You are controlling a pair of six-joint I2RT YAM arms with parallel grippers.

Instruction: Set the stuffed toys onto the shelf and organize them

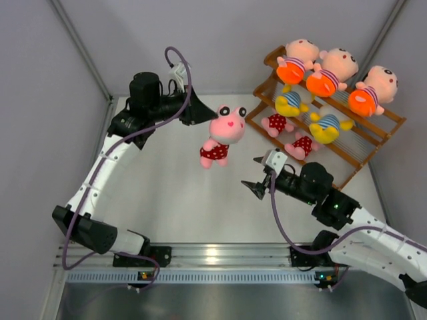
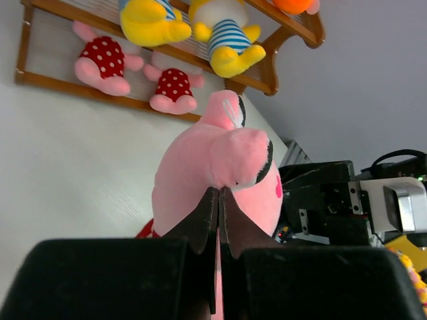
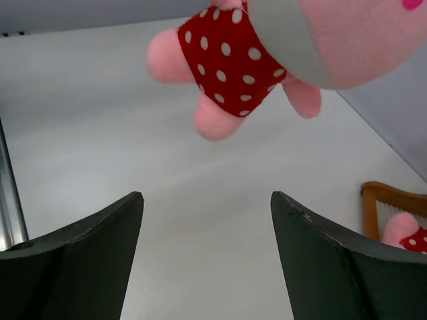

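My left gripper [image 1: 211, 120] is shut on the back of the head of a pink stuffed toy [image 1: 223, 132] in red polka-dot clothes, which hangs in the air above the table. From the left wrist the fingertips [image 2: 220, 191] pinch its pink head [image 2: 213, 163]. My right gripper [image 1: 255, 175] stands open and empty, below and to the right of the toy; its wrist sees the toy's body [image 3: 227, 60] overhead. The shelf [image 1: 271, 57] at the back right carries three peach toys [image 1: 331, 72] on top, two yellow toys [image 1: 291, 101] in the middle, and two pink toys [image 1: 275, 123] at the bottom.
Grey walls close in the white table [image 1: 167, 193] at the left and back. The shelf stands slanted in the far right corner, its bottom rail [image 3: 390, 197] near the right gripper. The arm bases sit on a metal rail [image 1: 213, 257] at the near edge.
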